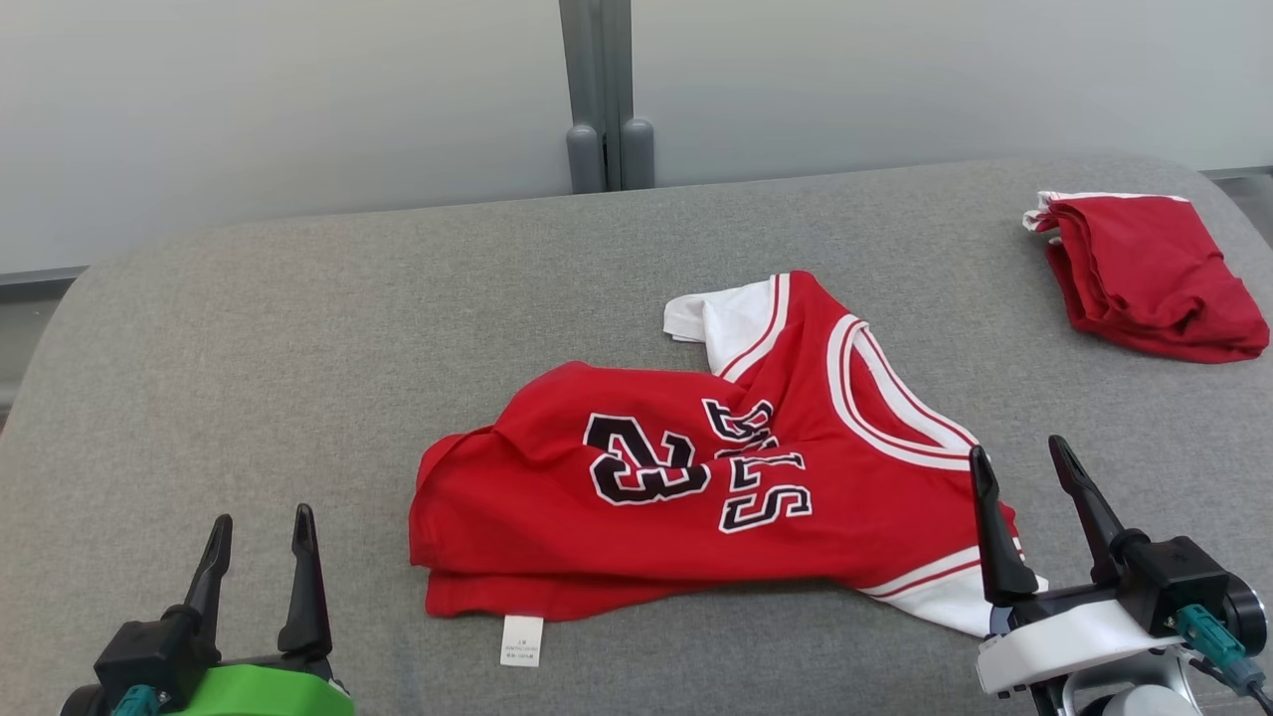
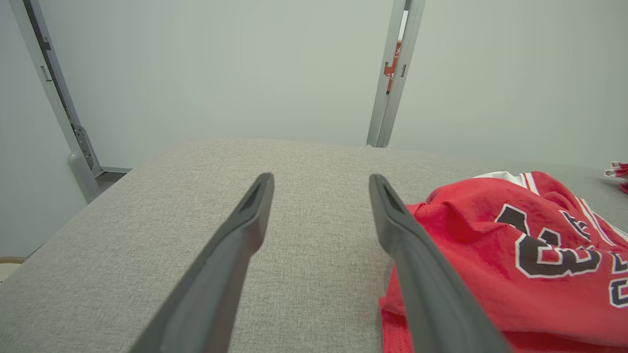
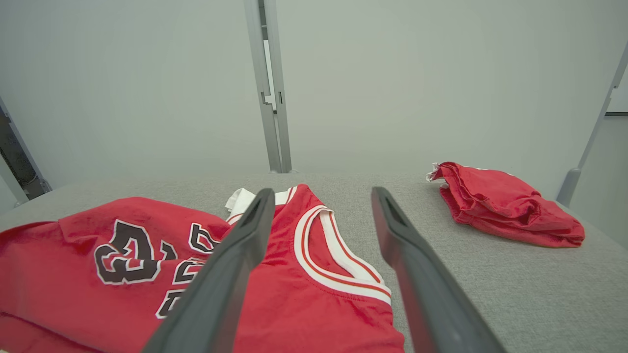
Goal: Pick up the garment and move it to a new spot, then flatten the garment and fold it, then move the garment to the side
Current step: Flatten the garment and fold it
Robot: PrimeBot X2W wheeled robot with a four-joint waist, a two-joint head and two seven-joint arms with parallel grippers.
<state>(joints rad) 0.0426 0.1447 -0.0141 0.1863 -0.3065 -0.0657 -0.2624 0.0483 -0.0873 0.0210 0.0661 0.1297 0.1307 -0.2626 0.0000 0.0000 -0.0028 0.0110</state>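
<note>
Currently you have the red jersey [image 1: 696, 497] lying crumpled at the middle of the head view, on the grey padded surface [image 1: 298, 338]. Number 23 and black lettering face up. The white-trimmed neck opening sits toward the right of the frame, and a white-edged corner pokes out at upper centre. A white label [image 1: 522, 639] sticks out below the lower edge and lies flat on the surface.

Left end effector [image 1: 261, 517]: lower left of the frame, fingers spread wide, nothing between them, away from the cloth. In the left wrist view the jersey's edge shows at lower right, just past the right-hand finger.

Right end effector [image 1: 1019, 449]: lower right of the frame, released and empty. One finger crosses the jersey's right edge in the head view; it does not touch. In the right wrist view the neck trim shows between the two fingers.

Second red garment [image 1: 1154, 278]: a folded bundle at the upper right, well apart from the jersey. A grey post [image 1: 602, 89] stands at top centre behind the surface.
</note>
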